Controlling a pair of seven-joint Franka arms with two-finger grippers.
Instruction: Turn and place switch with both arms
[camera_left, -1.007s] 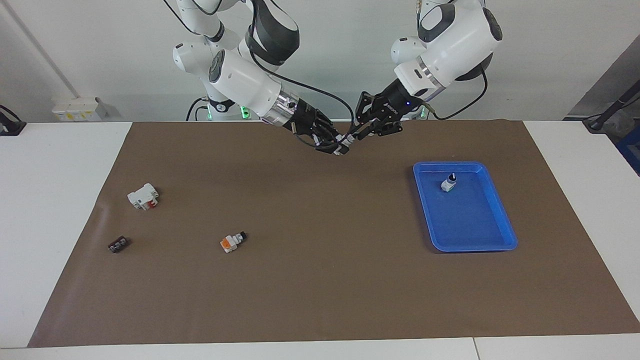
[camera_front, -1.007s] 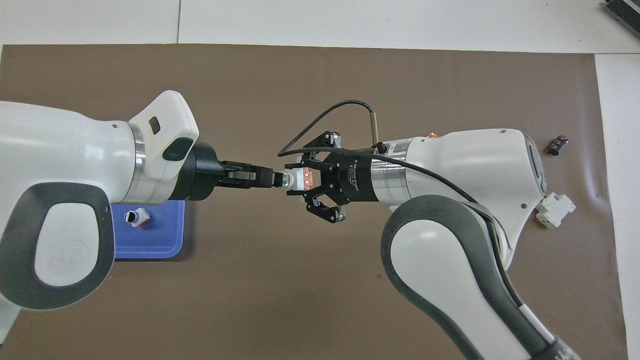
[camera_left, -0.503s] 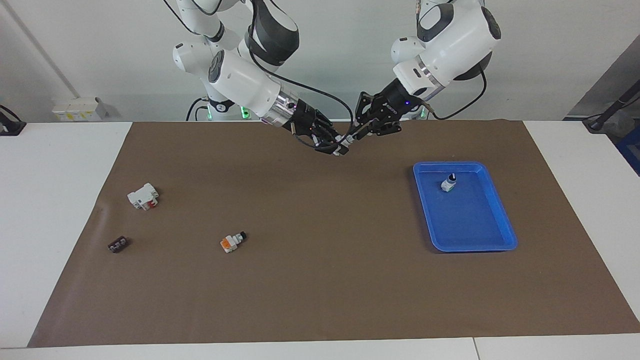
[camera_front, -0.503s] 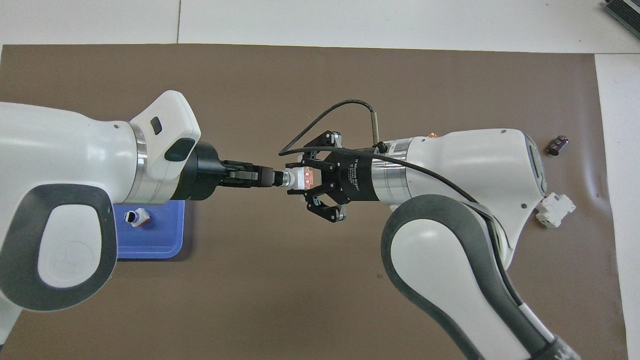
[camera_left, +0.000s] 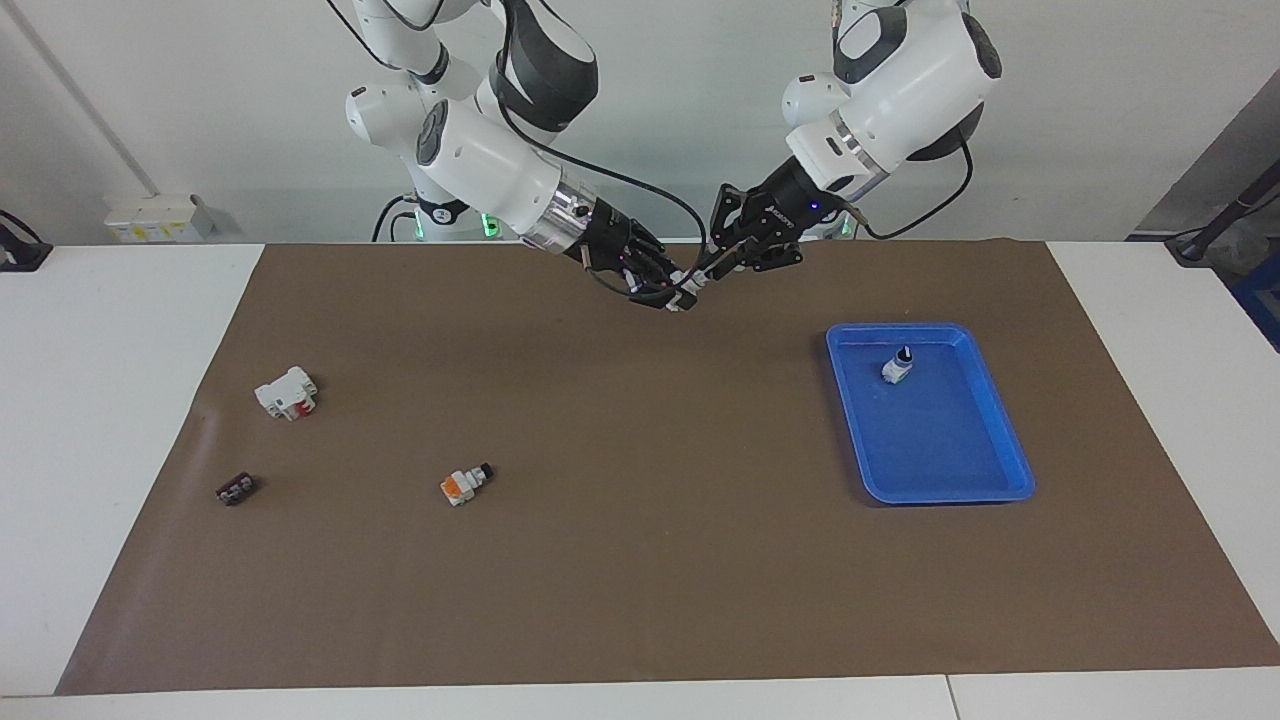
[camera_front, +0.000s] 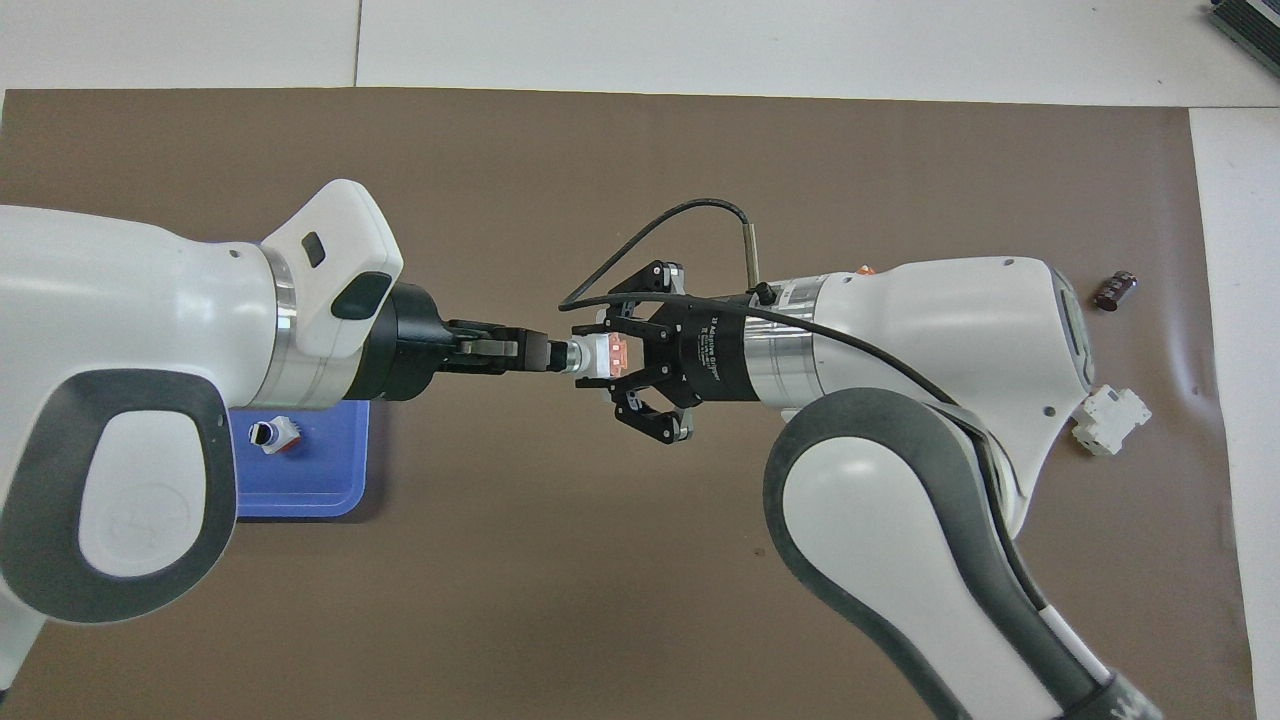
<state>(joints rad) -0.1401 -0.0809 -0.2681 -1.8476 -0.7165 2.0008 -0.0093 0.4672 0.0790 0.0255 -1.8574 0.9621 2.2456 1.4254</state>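
Note:
The switch (camera_front: 600, 358) hangs in the air over the middle of the brown mat, white with an orange face turned up. My right gripper (camera_front: 622, 360) is shut on its body, its links splayed around it. My left gripper (camera_front: 545, 353) meets it end-on and is shut on the short silver knob. In the facing view the two grippers touch tip to tip, the right gripper (camera_left: 668, 291) and the left gripper (camera_left: 712, 270), with the switch (camera_left: 688, 291) between them, mostly hidden by the fingers.
A blue tray (camera_left: 945, 455) toward the left arm's end holds a white black-knobbed switch (camera_left: 897, 368). Toward the right arm's end lie an orange-white switch with a black tip (camera_left: 463, 483), a white block with red (camera_left: 287, 392) and a small dark part (camera_left: 236, 489).
The left gripper has closed a little more on the knob. The pair of grippers and the switch have stayed at the same height.

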